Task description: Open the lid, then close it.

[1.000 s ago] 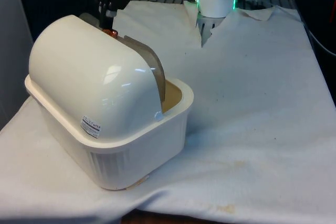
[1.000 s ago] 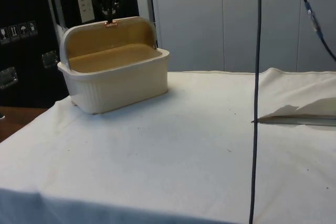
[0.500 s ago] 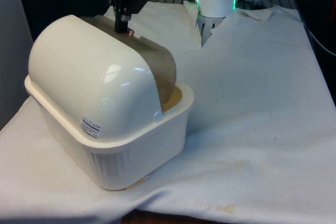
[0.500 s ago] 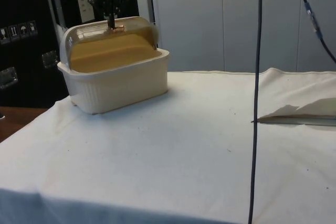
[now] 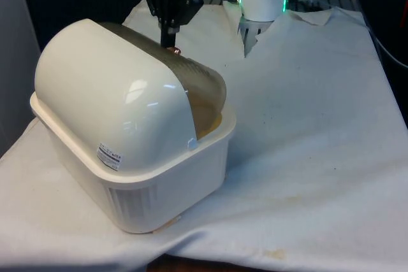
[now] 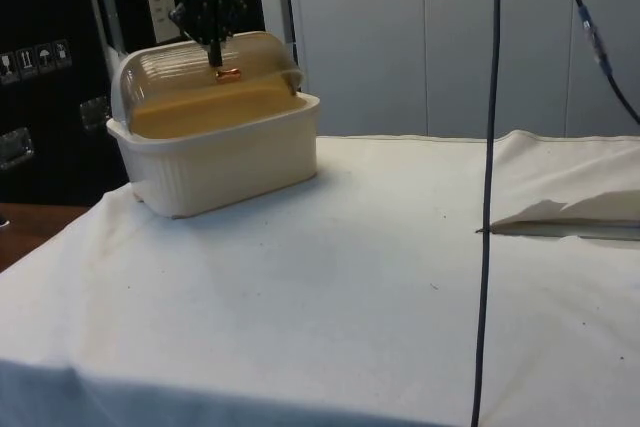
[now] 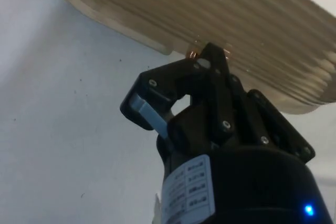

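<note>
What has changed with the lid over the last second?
The gripper, at the copper handle, has drawn the ribbed translucent lid out from under the white hood and down toward the front rim, roughly half closing it. The bread box base and white cloth stayed put.

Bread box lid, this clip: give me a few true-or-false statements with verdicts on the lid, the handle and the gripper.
1. The ribbed translucent lid is partly rolled over the opening. True.
2. The gripper is at the lid's copper handle. True.
3. The bread box lies tipped on its side. False: it stands upright on the white cloth.
4. The lid is fully shut against the front rim. False: a gap shows above the rim.
</note>
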